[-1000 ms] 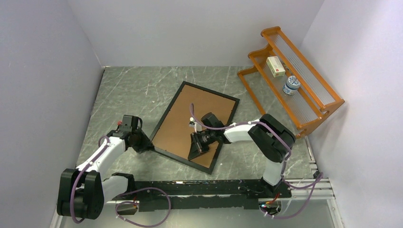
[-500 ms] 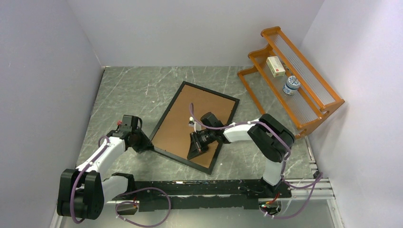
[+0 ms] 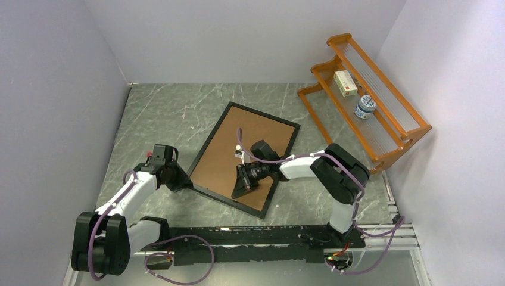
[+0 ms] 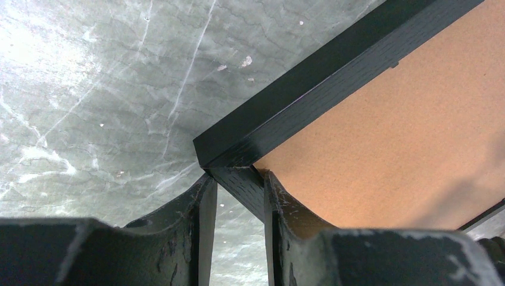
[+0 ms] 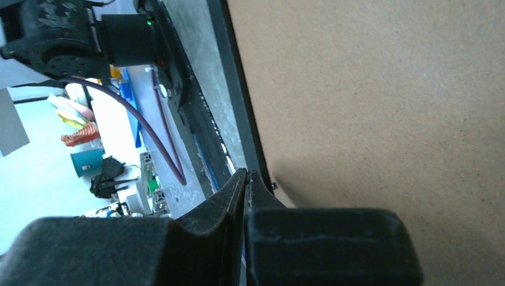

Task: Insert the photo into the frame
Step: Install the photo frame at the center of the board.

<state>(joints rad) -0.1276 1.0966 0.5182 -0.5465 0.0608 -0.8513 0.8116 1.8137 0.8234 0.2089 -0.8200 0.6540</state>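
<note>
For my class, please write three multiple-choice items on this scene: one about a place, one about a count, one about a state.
1. Where does the orange rack stand?
A. at the far right of the table
B. at the near left of the table
C. between the two arms

2. How many things sit on the rack?
A. one
B. two
C. four

3. What is the left pincer doing?
A. hanging open in the air
B. closed on the frame
C. shut on nothing

Key:
1 A, the rack stands by the right wall at the far end.
2 B, only a white box and a blue-and-white jar sit there.
3 B, its fingers clamp the black edge beside a corner.
</note>
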